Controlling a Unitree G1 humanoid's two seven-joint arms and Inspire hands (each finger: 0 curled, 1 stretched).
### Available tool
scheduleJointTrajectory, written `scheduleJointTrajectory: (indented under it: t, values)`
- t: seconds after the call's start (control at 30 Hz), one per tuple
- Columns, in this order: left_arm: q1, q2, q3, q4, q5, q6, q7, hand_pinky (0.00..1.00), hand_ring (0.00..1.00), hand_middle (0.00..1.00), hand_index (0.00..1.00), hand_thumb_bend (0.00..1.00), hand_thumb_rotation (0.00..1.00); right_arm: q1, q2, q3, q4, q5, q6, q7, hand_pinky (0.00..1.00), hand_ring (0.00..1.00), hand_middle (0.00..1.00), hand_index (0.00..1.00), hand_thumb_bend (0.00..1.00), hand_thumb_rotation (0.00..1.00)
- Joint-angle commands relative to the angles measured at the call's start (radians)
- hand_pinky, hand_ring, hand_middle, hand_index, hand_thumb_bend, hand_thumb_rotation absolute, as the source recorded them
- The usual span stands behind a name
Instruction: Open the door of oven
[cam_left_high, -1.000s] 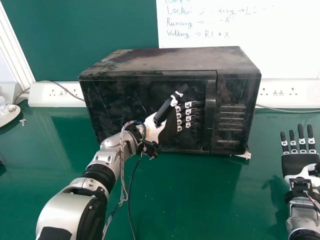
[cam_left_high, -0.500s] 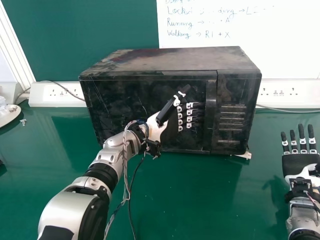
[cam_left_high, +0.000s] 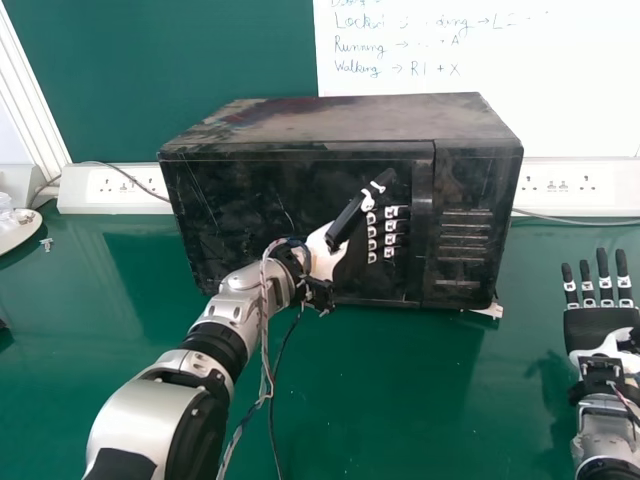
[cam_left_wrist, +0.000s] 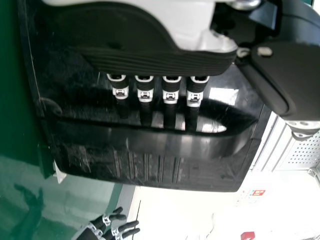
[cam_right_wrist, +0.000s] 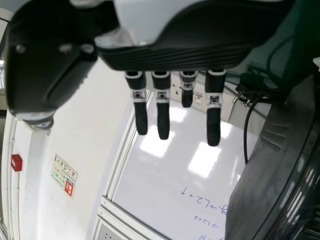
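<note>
One snag worries me first: loose wires hang from the left forearm, which lies across the door, so a swing toward me could catch either. The oven stands shut at the rear of the bench, under the whiteboard. My left hand is in front of that door with its fingers straight, thumb raised, aimed at the handle. I cannot tell whether the tips touch it. Holding nothing, they could slide off the smooth bar if I pull before hooking behind it, or jam in the recess if I push too deep. Should the grip hold but the door stick, the whole oven could drag forward, since nothing braces it. Farther right, my right hand idles palm up above the bench, fingers straight, too far off to steady the casing as it is. My count, left to right: one pale dish at the edge; two socket strips, one to the left and one to the right of the oven; one oven, one door, one handle; one slotted panel; one white scrap by the oven's near corner; two robot hands; one whiteboard.
</note>
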Motion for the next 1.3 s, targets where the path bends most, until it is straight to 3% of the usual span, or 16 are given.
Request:
scheduleJointTrajectory:
  t: [0.0, 0.27, 0.6, 1.27]
  values:
    - [-0.021, -0.005, -0.008, 0.012, 0.008, 0.007, 0.015, 0.53, 0.71, 0.77, 0.81, 0.88, 0.92, -0.008, 0.007, -0.004, -0.004, 0.004, 0.002, -0.001, 0.94, 0.98, 1.0, 0.97, 1.0, 0.92]
    - [-0.031, -0.017, -0.011, 0.016, 0.018, 0.015, 0.018, 0.53, 0.71, 0.77, 0.8, 0.88, 0.92, -0.008, 0.006, -0.008, -0.003, 0.009, 0.009, 0.006, 0.97, 0.98, 1.0, 0.97, 1.0, 0.9]
    - [-0.041, -0.03, -0.014, 0.017, 0.023, 0.018, 0.025, 0.51, 0.7, 0.77, 0.79, 0.91, 0.91, -0.009, 0.008, -0.005, -0.005, 0.004, 0.001, -0.004, 0.95, 0.98, 1.0, 0.96, 1.0, 0.93]
    - [-0.062, -0.06, -0.02, 0.018, 0.038, 0.02, 0.006, 0.51, 0.7, 0.77, 0.77, 0.91, 0.92, -0.012, 0.008, -0.009, -0.002, 0.009, 0.01, -0.001, 0.95, 0.97, 1.0, 0.95, 1.0, 0.9]
